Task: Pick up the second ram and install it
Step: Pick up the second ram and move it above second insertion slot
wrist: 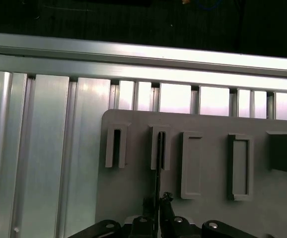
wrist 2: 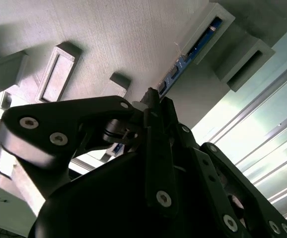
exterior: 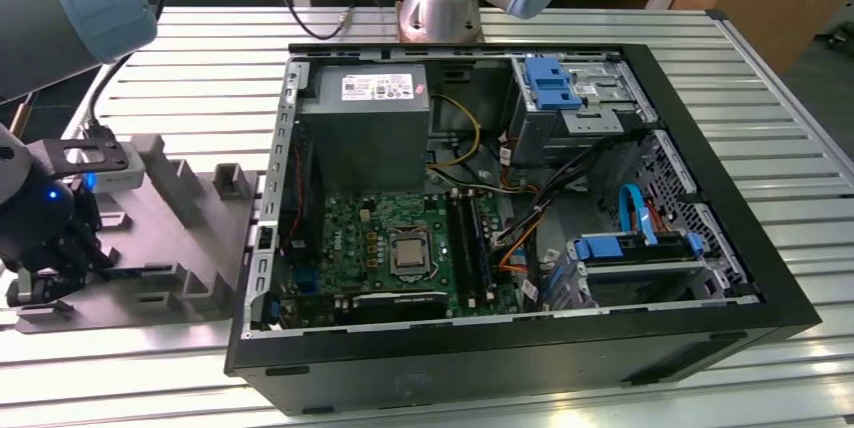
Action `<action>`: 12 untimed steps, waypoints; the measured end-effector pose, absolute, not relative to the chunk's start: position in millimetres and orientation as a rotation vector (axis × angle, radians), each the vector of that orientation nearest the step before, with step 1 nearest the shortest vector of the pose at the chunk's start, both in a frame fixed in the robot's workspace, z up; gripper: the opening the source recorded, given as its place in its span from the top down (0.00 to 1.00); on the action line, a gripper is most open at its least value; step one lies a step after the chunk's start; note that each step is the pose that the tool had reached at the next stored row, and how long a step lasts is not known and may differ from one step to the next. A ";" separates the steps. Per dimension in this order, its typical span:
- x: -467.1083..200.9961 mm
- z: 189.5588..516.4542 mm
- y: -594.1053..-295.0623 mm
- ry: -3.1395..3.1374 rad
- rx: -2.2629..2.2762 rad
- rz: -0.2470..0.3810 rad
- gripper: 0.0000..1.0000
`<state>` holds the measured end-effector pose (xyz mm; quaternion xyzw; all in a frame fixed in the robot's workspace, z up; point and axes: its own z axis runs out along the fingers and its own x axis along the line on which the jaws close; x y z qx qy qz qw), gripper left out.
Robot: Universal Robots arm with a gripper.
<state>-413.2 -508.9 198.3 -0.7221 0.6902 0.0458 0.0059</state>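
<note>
Exterior view: slatted table [exterior: 200, 78] (gripper [exterior: 40, 296] above).

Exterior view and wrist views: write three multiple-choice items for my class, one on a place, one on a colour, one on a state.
1. Where is the tool? A inside the computer case; B over the fixture plate; C touching the main board.
2. What colour is the main board? A red; B white; C green.
3. The computer case is: A open, insides showing; B closed; C upside down.
Key: B, the first wrist view shows the plate under the tool; C, it is green in the exterior view; A, its parts show.
</note>
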 end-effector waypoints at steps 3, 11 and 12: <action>-413.1 198.3 -508.8 2.160 -2.260 0.143 0.85; -412.9 198.4 -508.8 2.160 -2.260 0.143 0.89; -412.9 198.3 -508.9 2.160 -2.260 0.143 0.89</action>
